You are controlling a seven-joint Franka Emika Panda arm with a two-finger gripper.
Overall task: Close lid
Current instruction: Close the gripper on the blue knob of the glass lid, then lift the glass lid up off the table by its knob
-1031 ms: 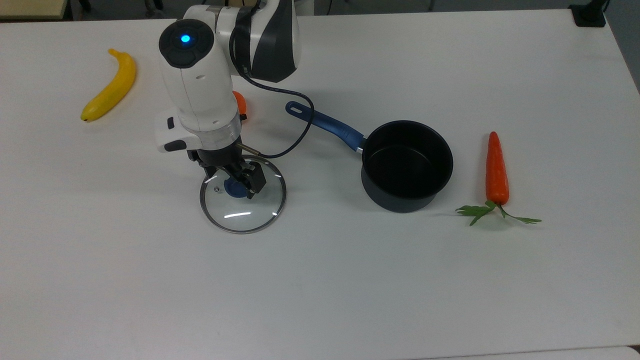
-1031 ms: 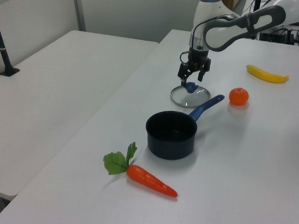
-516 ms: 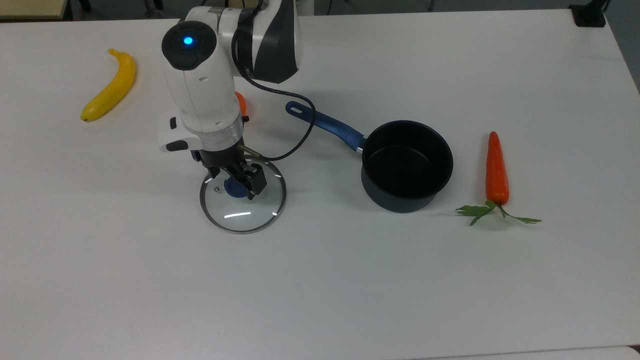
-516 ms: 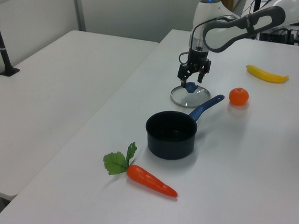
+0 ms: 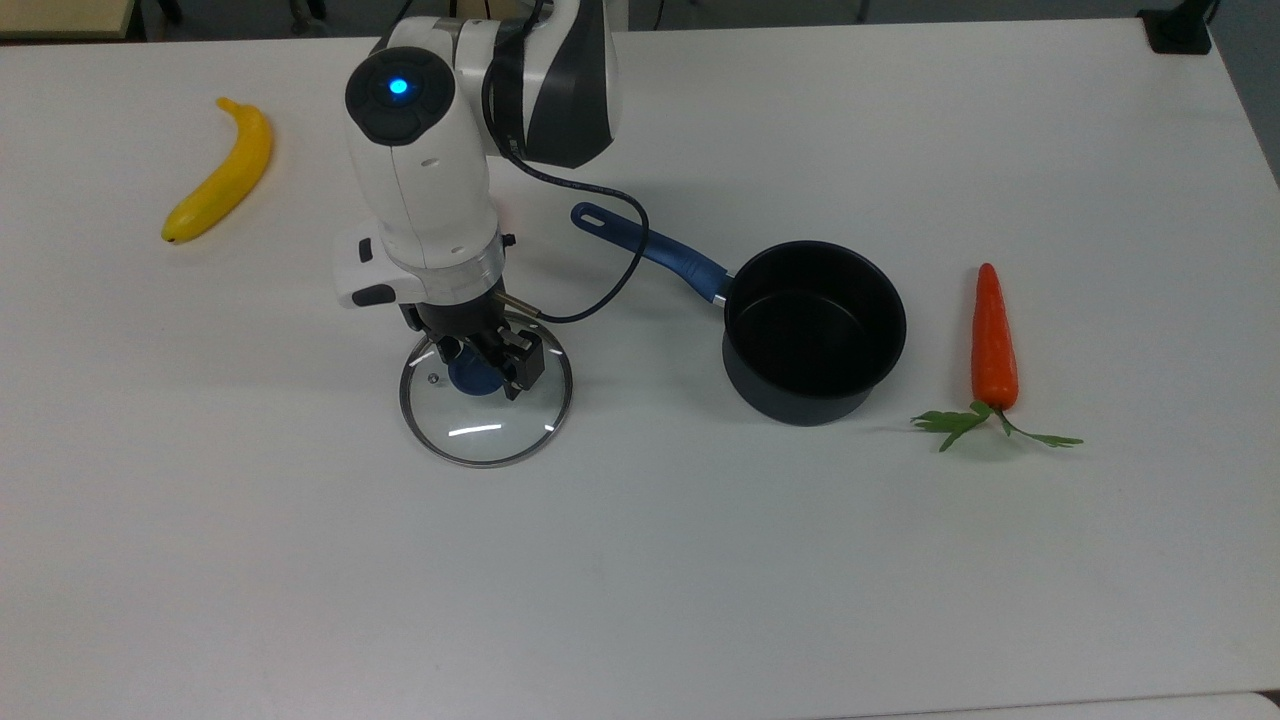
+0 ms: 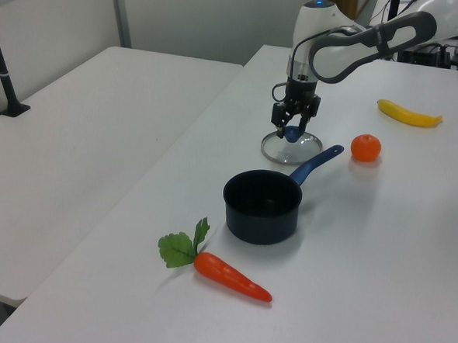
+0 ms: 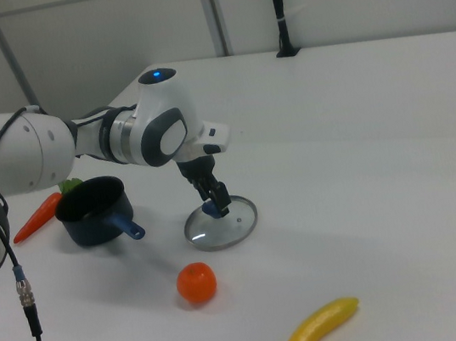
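Lid [image 5: 487,418] knob [image 5: 472,377] half hidden by gripper [image 5: 487,362] fingers.

The lid [image 5: 487,402] is showing clear glass ringed in silver metal, with a blue knob [image 5: 470,376] at its centre. The claw [image 5: 487,364] is showing black, under a white arm [image 5: 425,170] banded in dark grey and glowing with a blue light. The saucepan [image 5: 812,330] is showing black inside and dark navy outside, with a blue handle [image 5: 650,246]. The banana [image 5: 222,181] is showing yellow, the carrot [image 5: 994,340] orange with green leaves, the orange [image 6: 366,147] bright orange, and the bench [image 5: 700,560] plain white.
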